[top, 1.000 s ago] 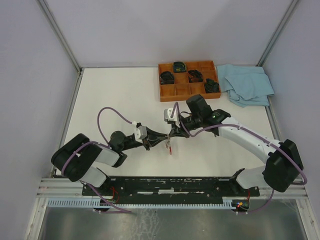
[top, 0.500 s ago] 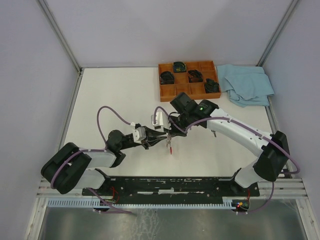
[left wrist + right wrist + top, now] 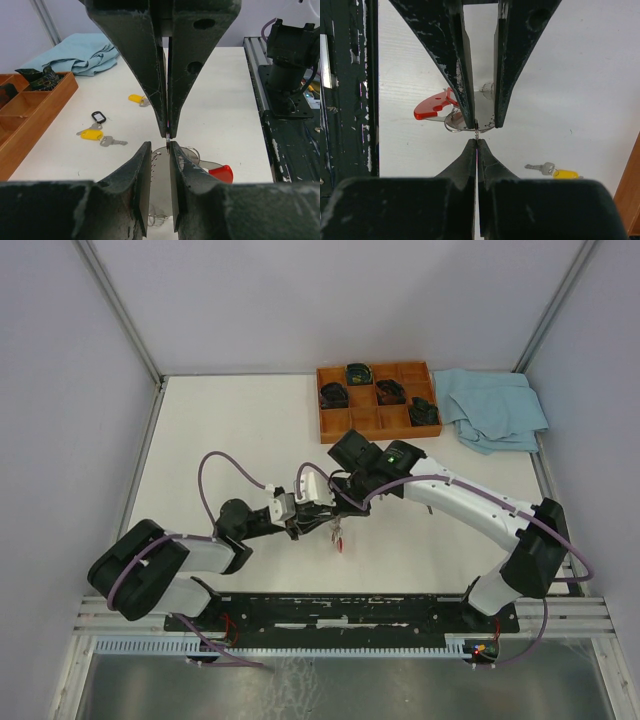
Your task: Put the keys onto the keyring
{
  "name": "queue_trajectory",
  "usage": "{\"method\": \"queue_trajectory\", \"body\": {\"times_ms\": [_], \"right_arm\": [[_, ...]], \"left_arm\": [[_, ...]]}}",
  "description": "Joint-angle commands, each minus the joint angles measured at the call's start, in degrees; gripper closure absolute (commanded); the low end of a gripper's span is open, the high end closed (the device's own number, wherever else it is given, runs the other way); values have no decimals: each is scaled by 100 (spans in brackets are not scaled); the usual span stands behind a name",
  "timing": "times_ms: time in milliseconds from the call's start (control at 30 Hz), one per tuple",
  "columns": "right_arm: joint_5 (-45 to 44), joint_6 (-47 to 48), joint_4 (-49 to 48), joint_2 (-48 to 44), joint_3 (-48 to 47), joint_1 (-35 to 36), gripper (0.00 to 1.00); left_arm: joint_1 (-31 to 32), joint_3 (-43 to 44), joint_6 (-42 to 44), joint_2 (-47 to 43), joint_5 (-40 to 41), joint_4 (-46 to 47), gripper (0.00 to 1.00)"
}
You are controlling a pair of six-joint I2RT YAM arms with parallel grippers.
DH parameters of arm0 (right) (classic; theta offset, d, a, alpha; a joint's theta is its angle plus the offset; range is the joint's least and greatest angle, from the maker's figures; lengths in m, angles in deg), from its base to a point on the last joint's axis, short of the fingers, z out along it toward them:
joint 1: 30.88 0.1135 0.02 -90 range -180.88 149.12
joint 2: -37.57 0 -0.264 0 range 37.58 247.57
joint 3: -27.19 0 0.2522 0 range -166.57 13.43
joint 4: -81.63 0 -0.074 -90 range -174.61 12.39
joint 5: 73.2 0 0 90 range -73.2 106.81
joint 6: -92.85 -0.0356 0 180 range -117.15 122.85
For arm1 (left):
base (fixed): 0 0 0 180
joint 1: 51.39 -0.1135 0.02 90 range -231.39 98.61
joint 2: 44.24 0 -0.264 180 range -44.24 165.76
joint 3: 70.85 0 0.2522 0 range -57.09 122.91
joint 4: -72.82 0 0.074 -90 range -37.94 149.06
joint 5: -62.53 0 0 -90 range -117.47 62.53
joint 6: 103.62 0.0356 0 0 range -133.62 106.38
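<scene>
**Top view:** the keyring (image 3: 341,537) sits on the arm-base side of the tray (image 3: 362,426), well apart from it. The left gripper (image 3: 318,517) and right gripper (image 3: 337,508) meet tip to tip just above it, and finger detail does not resolve here. **Left wrist view:** the left fingers (image 3: 135,190) stand parted and released; whether they touch the ring cannot be told. The right fingers (image 3: 195,60) are clenched on a thin wire, apparently the ring's own coil. The red plastic piece lies on the side of the ring away from the tray. A yellow key (image 3: 136,99) and another yellow key (image 3: 91,134) lie loose between keyring and tray, unthreaded, and no red key can be made out. **Right wrist view:** the clenched right tips meet the ring edge-on, with the parted left tips directly opposite and nearly touching them. **Likely faults:** the pinch takes only the fingertips, so the wire may slip or twist out. With the left fingers released, nothing else would steady the ring, and it could swing with its plastic piece. The opposed tips are close enough to collide on any small approach. Fetching a key nearer the tray would probably leave the coil unsupported and let it close
</scene>
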Motion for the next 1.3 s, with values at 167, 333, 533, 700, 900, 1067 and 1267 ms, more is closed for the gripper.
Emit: {"method": "queue_trajectory", "body": {"times_ms": [167, 333, 533, 700, 900, 1067, 1267], "right_arm": [[-100, 56, -53, 33, -379, 110, 99], [-117, 66, -51, 46, -389, 149, 99], [-188, 75, -11, 88, -415, 187, 99], [-213, 84, -19, 66, -404, 199, 99], [-351, 67, -156, -87, -224, 193, 83], [-450, -96, -517, -564, 84, 190, 65], [-1332, -709, -1447, -1302, 733, 187, 48]], "left_arm": [[30, 218, 10, 115, -107, 178, 72], [41, 234, -27, 118, -116, 212, 74], [50, 245, -59, 134, -125, 204, 83], [49, 254, -71, 157, -144, 207, 96], [47, 211, 143, -12, -84, 17, 97], [49, 197, 1063, -373, -57, -680, 97], [47, 421, 1907, -761, 42, -1499, 97]]}}
